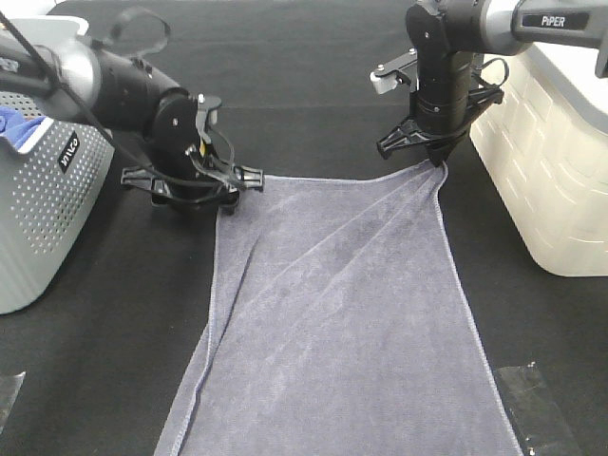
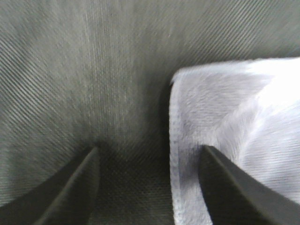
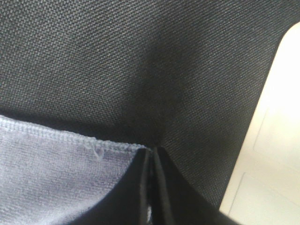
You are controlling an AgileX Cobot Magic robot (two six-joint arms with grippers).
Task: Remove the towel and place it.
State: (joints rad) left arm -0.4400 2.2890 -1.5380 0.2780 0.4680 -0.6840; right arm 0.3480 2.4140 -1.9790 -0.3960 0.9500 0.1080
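**While one corner is pinched, the other lies loose**

Where the right gripper points down at the black table cover, we see its jaws closed tight on one far corner of the towel. The cloth gathers into long folds that run toward that pinch. Our left gripper stands with its jaws spread wide and holds nothing. In its wrist view one finger overlaps the hemmed edge of the other far corner, while the second finger sits over bare cover. We cannot tell whether either one touches down. From those two corners the towel spreads flat across the cover toward the near edge of the high view. Beside the left arm stands a perforated grey basket with a blue cloth in it. A white bin stands near the right gripper, apart from the towel.
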